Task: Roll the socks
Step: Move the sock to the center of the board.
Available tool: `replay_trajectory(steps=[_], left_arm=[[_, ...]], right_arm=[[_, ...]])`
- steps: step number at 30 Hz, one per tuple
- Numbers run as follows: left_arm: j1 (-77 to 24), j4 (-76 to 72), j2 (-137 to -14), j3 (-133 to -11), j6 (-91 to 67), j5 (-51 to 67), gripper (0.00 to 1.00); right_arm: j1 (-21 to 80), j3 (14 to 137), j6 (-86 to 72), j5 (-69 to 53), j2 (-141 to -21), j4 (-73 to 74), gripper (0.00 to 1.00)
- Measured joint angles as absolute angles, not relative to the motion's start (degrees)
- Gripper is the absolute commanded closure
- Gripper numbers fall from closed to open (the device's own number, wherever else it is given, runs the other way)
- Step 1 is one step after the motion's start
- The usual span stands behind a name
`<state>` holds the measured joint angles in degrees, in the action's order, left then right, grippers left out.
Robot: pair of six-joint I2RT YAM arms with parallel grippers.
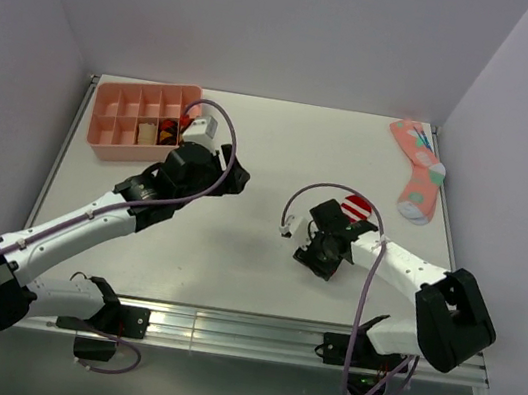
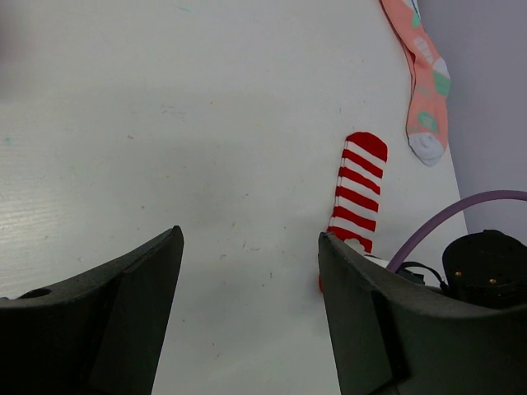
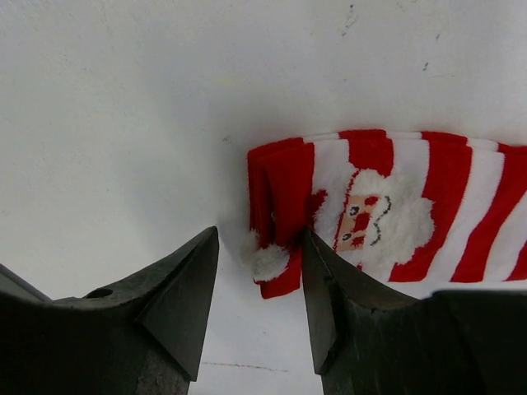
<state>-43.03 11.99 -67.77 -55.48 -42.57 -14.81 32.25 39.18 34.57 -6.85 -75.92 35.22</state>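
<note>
The red-and-white striped sock (image 1: 355, 209) lies flat on the white table, right of centre. It also shows in the left wrist view (image 2: 358, 185) and in the right wrist view (image 3: 395, 206), where its cuff end carries a Santa face and a white pompom. My right gripper (image 1: 338, 225) (image 3: 259, 234) is open and low at that cuff end, with the red cuff edge and pompom between its fingers. My left gripper (image 1: 235, 178) (image 2: 247, 234) is open and empty over bare table, well left of the sock. The tan sock is rolled up in the pink tray.
A pink sock with teal and grey pattern (image 1: 418, 173) (image 2: 424, 82) lies at the far right edge. A pink compartment tray (image 1: 145, 89) with small items stands at the back left, just behind my left wrist. Walls close in the table on three sides.
</note>
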Motion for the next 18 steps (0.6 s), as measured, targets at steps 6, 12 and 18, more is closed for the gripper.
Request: replay_trajectory(steps=[6, 12, 18], left_arm=[[-42.87, 11.0, -68.14, -55.07, -42.5, -14.61, 0.28], [-41.93, 10.48, -68.14, -53.12, -42.04, -13.85, 0.28], [-38.17, 9.87, -67.18, -49.84, -42.02, -11.77, 0.28]], right_arm=[[32.29, 39.18, 34.63, -6.59, -79.02, 34.63, 0.54], [32.27, 40.25, 34.74, -6.2, -80.55, 34.11, 0.64], [32.36, 45.28, 34.13, -9.43, -85.47, 34.15, 0.68]])
